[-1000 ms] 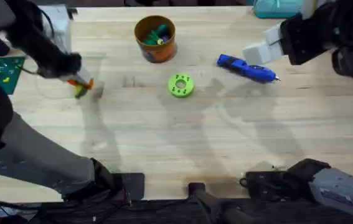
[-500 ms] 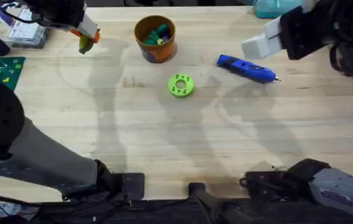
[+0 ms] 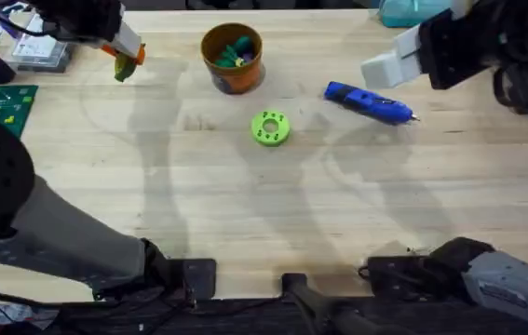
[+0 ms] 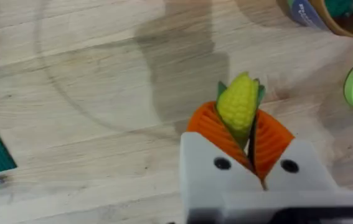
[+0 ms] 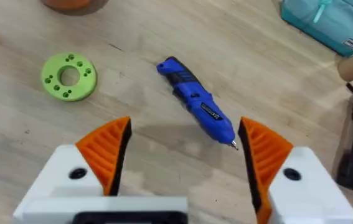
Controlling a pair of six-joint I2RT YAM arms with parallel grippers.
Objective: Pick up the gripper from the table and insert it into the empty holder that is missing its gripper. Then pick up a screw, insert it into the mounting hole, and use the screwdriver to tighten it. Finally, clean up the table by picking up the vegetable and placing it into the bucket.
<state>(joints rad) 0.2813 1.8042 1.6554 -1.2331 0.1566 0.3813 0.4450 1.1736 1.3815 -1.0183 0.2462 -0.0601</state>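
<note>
Nearest to us in the overhead view, the pale wooden surface point(image 3: 273, 214) lies bare above the two arm bases. Further out sits a flat bright green plastic ring with holes point(image 3: 270, 128). Beside it, toward the right arm, lies the thick blue cylindrical screwdriver with a black band and thin metal tip point(image 3: 368, 103); the right wrist view shows small white lettering on its body, too fine for us to read. The right gripper point(image 5: 182, 158) hangs above the screwdriver with its orange ribbed fingers point(image 5: 108, 149) spread wide, touching nothing.

At the far left, the left gripper point(image 4: 244, 146) is raised over the surface, its orange fingers pinched on the small yellow-green toy corn cob point(image 4: 238, 106); the lower part of the cob is hidden between the pads. To its right stands the round orange-brown bucket point(image 3: 233, 58), holding green and blue pieces we cannot make out. A flat green board point(image 3: 3, 100) lies at the left edge, cut off by the arm, its markings illegible. A teal box point(image 5: 329, 25) sits at the far right corner, partly cropped.
</note>
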